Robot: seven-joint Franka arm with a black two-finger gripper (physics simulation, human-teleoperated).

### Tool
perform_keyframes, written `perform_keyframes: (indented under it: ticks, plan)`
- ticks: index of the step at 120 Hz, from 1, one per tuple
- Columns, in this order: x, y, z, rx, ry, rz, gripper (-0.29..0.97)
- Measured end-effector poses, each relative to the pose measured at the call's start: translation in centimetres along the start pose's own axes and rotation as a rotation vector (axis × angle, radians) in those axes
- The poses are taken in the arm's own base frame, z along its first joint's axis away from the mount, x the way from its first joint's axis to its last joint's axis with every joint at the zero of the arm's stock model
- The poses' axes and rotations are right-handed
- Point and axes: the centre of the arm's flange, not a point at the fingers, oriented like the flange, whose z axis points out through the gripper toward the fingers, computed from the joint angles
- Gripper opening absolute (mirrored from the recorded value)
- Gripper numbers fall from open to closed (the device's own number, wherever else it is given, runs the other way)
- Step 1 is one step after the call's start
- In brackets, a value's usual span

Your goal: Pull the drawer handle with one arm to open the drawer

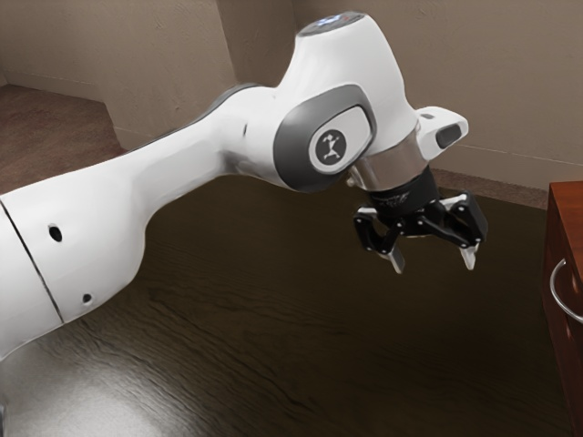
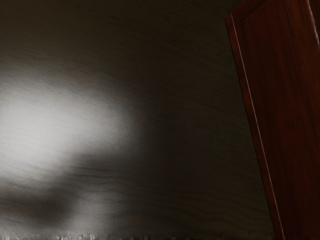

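Reaching stage: the gripper point(image 1: 434, 259) is hovering over the worktop point(image 1: 273, 355), well apart from the drawer unit point(image 1: 570, 228) and touching nothing.
Fingers: they are standing spread, pinching nothing, tips pointing down at the worktop.
Drawer unit: it is sitting at the worktop's edge on the exterior view's right. In the wrist view, the drawer unit point(image 2: 285, 110) is showing as a red-brown wood panel ahead of the hand, beyond bare worktop point(image 2: 125, 130).
Drawer handle: the curved metal drawer handle point(image 1: 564, 289) is projecting from the unit's face toward the arm, lower than the fingers and apart from them.
Done: judging from this layout, no part of the pull is under way, and the handle is not yet being grasped.
Left: closing the gap, lowering to handle height, gripping, then pulling away from the unit.
Hidden: the picture's edge is cutting off most of the unit and part of the handle, so whether it is sitting shut flush cannot be told.
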Motion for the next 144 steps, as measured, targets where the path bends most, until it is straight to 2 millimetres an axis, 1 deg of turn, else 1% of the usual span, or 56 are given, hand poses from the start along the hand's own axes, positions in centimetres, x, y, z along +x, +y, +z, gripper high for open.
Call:
perform_keyframes:
  ticks: [8, 18, 25, 56, 64, 79, 122, 144]
  plan:
    - [-0.3, 0.9, 0.7, -0.02, -0.001, -0.004, 0.68]
    - [-1.4, 2.9, 1.5, -0.05, -0.005, -0.014, 0.68]
    - [-1.7, 3.6, 1.8, -0.063, -0.005, -0.037, 0.68]
    - [-1.3, 4.4, 2.9, -0.086, 0.003, -0.139, 0.68]
    - [-1.3, 5.0, 3.2, -0.091, 0.005, -0.152, 0.68]
    - [-1.1, 6.1, 3.4, -0.103, 0.017, -0.171, 0.68]
    - [-1.7, 7.3, 3.5, -0.13, 0.025, -0.214, 0.68]
    - [-1.7, 7.5, 3.6, -0.142, 0.034, -0.23, 0.68]
